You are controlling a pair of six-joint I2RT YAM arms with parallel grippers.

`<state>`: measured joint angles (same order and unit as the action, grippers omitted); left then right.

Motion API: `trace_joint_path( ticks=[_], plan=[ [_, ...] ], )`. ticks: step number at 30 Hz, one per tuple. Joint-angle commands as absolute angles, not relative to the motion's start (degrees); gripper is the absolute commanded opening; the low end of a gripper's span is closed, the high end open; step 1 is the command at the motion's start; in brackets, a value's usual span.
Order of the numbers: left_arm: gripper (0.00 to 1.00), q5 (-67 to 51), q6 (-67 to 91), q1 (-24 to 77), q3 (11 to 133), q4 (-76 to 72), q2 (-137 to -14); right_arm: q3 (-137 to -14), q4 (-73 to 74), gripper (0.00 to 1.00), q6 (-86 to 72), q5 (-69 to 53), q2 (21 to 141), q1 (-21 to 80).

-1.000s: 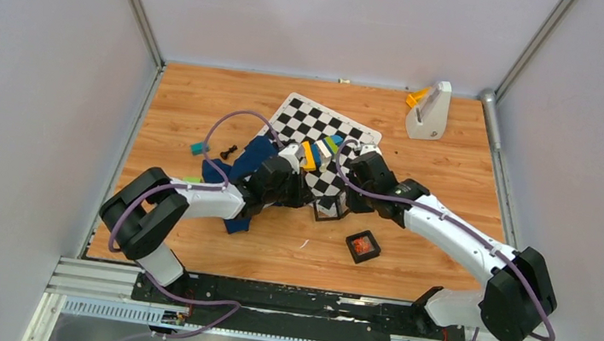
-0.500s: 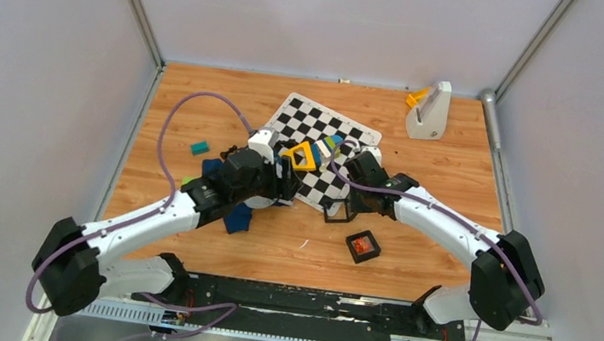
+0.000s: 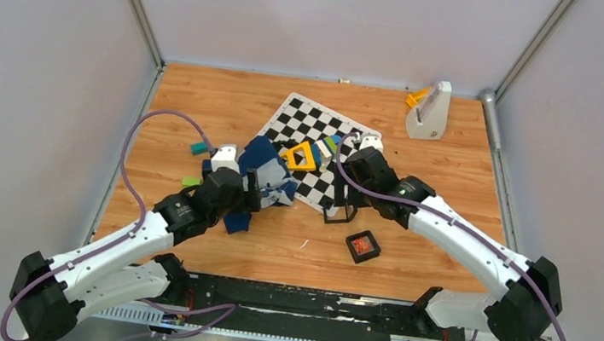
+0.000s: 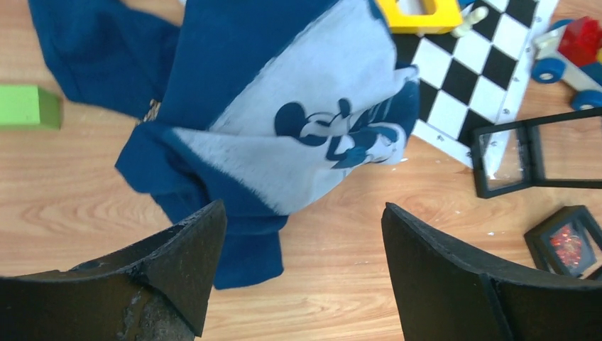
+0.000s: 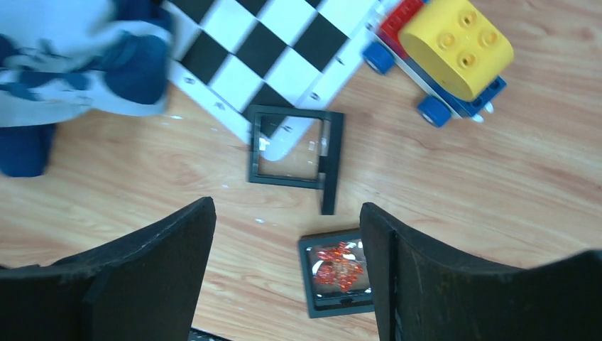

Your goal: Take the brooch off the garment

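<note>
From above, the garment point(image 3: 268, 177) lies crumpled over the left edge of the checkered mat point(image 3: 313, 120), small red pieces apart in a small black box point(image 3: 352, 250); at the left wrist, the left gripper point(image 4: 302, 213) gapes wide and empty over the garment; at the right wrist, the right gripper point(image 5: 284, 209) stands wide, empty, above the empty black frame.

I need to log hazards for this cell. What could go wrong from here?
1. Small red pieces lie in a clear-lidded black box, with an empty frame beside it. If the open right gripper swings low, it might knock the box and spill the pieces.
2. The left gripper hangs open over the crumpled shirt. A finger might snag the cloth and drag the mat.
</note>
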<state>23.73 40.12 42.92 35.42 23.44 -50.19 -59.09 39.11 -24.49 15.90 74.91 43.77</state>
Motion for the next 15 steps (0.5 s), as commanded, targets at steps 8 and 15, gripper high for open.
trace_joint_path(
  ticks=[8,15],
  plan=[
    [0.73,17.5,43.5,38.7,26.5,12.2,-53.9,-58.2,26.3,0.75,-20.7,6.1,69.7,49.0],
    [0.00,-9.1,38.6,39.4,29.1,7.5,-62.8,-52.1,18.3,0.73,-20.0,3.0,66.2,49.1]
  ],
)
